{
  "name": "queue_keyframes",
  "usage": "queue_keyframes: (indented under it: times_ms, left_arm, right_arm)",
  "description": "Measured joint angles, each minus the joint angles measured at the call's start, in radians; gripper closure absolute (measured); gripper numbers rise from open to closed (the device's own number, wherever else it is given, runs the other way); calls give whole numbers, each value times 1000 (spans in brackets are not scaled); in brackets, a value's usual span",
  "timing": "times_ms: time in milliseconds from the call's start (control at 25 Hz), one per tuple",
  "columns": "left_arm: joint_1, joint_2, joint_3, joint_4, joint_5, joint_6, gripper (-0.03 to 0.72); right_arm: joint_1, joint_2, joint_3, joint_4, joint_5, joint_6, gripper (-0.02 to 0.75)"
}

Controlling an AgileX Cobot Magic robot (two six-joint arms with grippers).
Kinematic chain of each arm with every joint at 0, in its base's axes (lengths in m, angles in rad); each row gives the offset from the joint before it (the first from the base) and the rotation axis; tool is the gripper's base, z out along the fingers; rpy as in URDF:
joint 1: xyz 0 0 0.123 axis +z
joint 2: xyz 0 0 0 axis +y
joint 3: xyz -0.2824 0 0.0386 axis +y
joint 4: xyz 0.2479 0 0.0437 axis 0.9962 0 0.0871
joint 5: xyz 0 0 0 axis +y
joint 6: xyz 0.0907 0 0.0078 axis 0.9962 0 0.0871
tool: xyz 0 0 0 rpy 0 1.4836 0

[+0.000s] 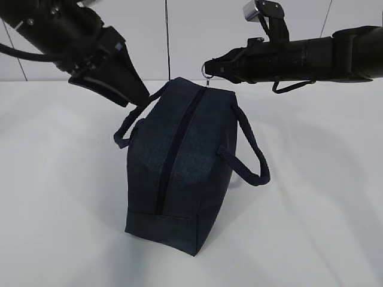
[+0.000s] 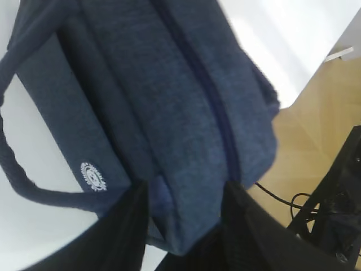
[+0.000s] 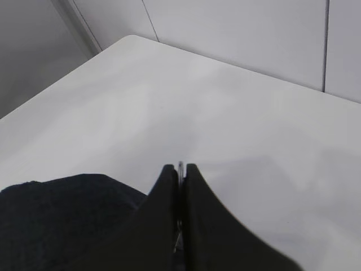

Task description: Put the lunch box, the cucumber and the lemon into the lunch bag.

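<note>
The dark navy lunch bag point(image 1: 179, 161) stands on the white table, its top zipper point(image 1: 176, 143) running closed along its length. My left gripper point(image 1: 143, 98) is closing on the bag's far left end. In the left wrist view its jaws point(image 2: 185, 189) are apart over the bag's fabric point(image 2: 169, 84), near the white logo point(image 2: 93, 176). My right gripper point(image 1: 209, 67) is shut on the silver ring pull point(image 1: 206, 72) at the bag's far top end. A thin metal sliver shows between its closed fingertips point(image 3: 180, 167). The lunch box, cucumber and lemon are out of view.
The bag's two loop handles point(image 1: 248, 158) hang out to either side. White table point(image 1: 311, 209) surrounds the bag, with a pale wall behind. The left wrist view shows the table edge, wooden floor point(image 2: 316, 113) and black cables below.
</note>
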Motion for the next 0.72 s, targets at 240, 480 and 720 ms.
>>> queue_keyframes:
  times_ms: [240, 480, 720]
  left_arm:
    - [0, 123, -140, 14, 14, -24, 378]
    - [-9, 231, -285, 26, 47, -52, 377]
    - [-38, 287, -315, 88, 53, -91, 377]
  right_arm:
    - [0, 0, 0, 2, 0, 2, 731]
    - [0, 0, 0, 2, 0, 2, 731]
    - [0, 0, 0, 2, 0, 2, 731]
